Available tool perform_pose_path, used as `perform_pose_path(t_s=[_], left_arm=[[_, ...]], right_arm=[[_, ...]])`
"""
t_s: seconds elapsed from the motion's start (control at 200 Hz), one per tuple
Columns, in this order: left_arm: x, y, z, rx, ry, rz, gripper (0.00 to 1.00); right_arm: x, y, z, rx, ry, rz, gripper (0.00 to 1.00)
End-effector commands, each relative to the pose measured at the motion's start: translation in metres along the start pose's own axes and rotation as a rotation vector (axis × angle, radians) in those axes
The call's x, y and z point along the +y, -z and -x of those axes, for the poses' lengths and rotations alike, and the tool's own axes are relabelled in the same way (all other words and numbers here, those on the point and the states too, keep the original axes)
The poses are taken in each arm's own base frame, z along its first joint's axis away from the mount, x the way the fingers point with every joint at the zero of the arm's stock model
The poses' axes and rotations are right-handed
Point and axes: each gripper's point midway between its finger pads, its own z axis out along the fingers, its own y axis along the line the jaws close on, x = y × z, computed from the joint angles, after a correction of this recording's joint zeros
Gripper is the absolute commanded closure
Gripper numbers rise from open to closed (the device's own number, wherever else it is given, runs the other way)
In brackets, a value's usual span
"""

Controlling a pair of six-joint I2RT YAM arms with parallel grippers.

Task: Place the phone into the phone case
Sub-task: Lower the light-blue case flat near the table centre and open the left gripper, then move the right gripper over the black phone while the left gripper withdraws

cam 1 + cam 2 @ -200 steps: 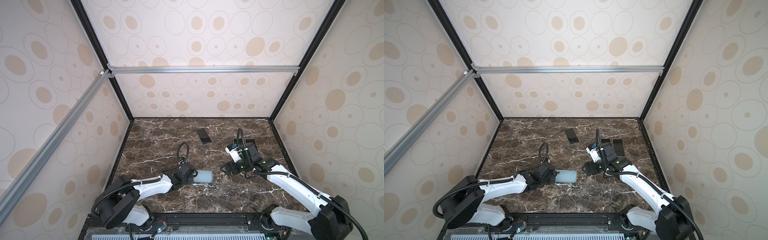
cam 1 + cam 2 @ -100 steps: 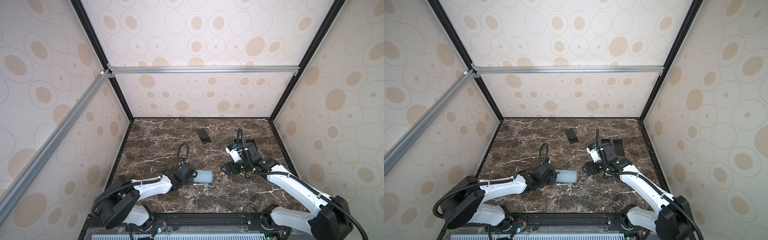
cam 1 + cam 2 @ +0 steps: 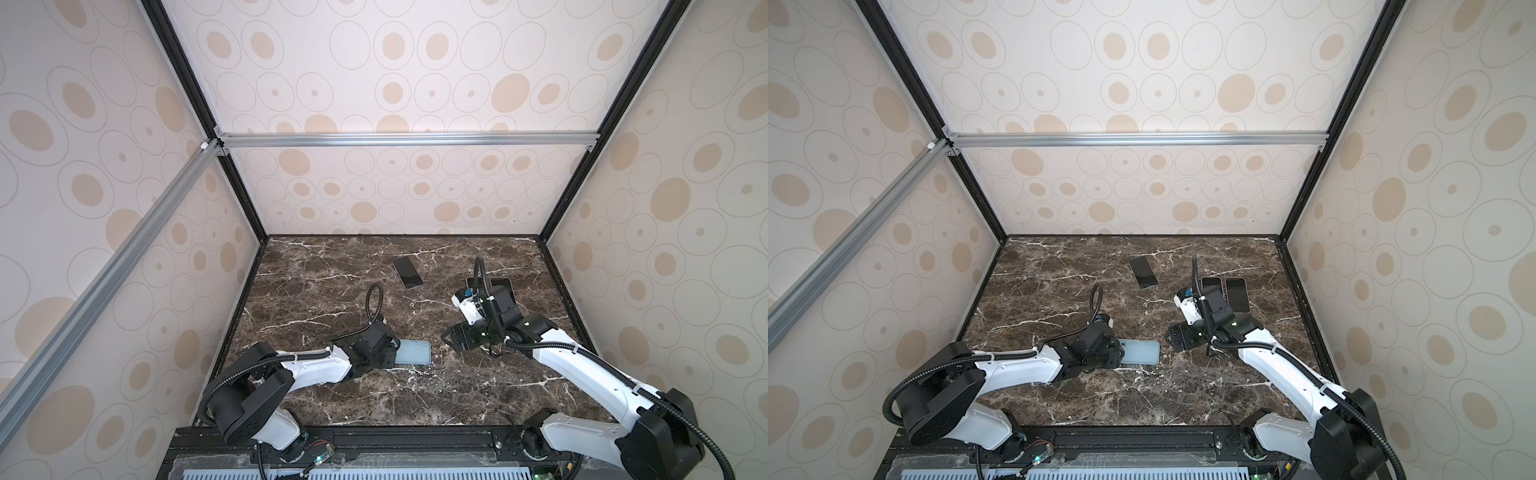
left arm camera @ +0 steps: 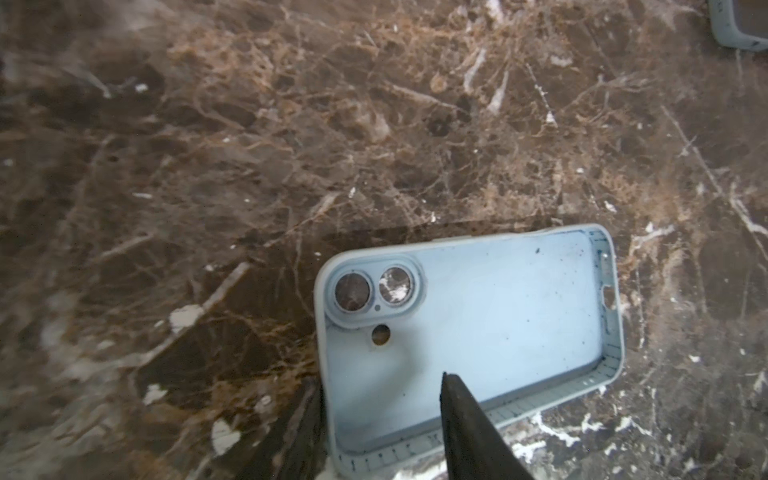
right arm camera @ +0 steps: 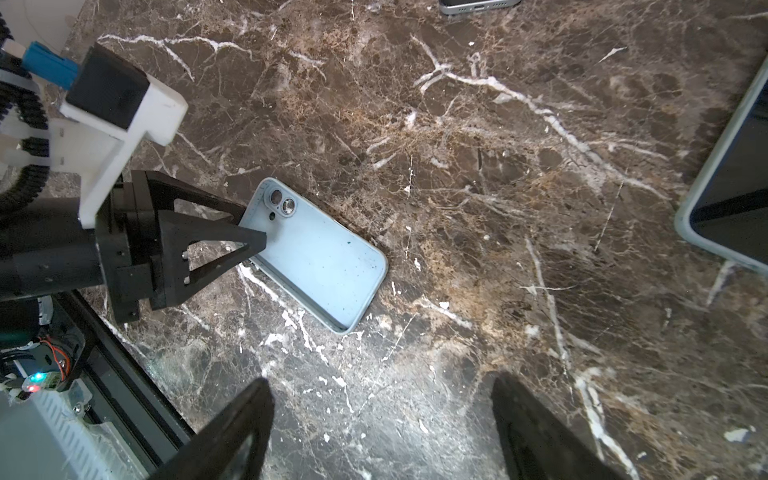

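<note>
The left gripper (image 5: 253,227) had loosened, jaws partly parted astride the phone case's (image 5: 320,266) end; the right gripper (image 5: 380,380) stayed wide, empty.

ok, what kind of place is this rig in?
Looks like an enclosed robot test booth, not a home: patterned wall panels on an aluminium frame, a marble-look tabletop, with some phones and an empty phone case laid out.

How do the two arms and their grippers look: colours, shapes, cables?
The left arm and right arm have white links, black joints and black bases. A black ribbed cable runs along each. The left gripper has black triangular fingers with cut-outs; the right gripper is black too. On the left wrist, a white mount carries a blue plug.
</note>
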Motion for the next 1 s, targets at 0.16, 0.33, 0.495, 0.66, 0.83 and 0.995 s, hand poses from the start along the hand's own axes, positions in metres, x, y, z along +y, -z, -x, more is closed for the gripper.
perform_pose_path(t_s=[0.16, 0.33, 0.495, 0.66, 0.83, 0.995], left_arm=[[-0.014, 0.003, -0.025, 0.097, -0.017, -0.098, 0.52], [-0.004, 0.010, -0.019, 0.053, 0.002, -0.051, 0.45], [0.002, 0.024, 0.000, -0.038, -0.011, -0.011, 0.24], [0.011, 0.044, 0.021, -0.132, -0.045, 0.050, 0.06], [0.018, 0.066, 0.039, -0.217, -0.084, 0.088, 0.00], [0.029, 0.085, 0.049, -0.272, -0.080, 0.112, 0.00]], right_arm=[[0.000, -0.010, -0.004, 0.030, -0.022, 0.001, 0.15], [-0.005, -0.012, 0.002, 0.027, -0.031, -0.030, 0.14], [-0.013, -0.009, 0.011, 0.013, -0.027, -0.087, 0.11], [-0.019, -0.008, 0.020, -0.005, -0.009, -0.127, 0.01], [-0.026, -0.021, 0.036, 0.038, 0.014, -0.169, 0.01], [-0.032, -0.043, 0.062, 0.082, 0.019, -0.199, 0.01]])
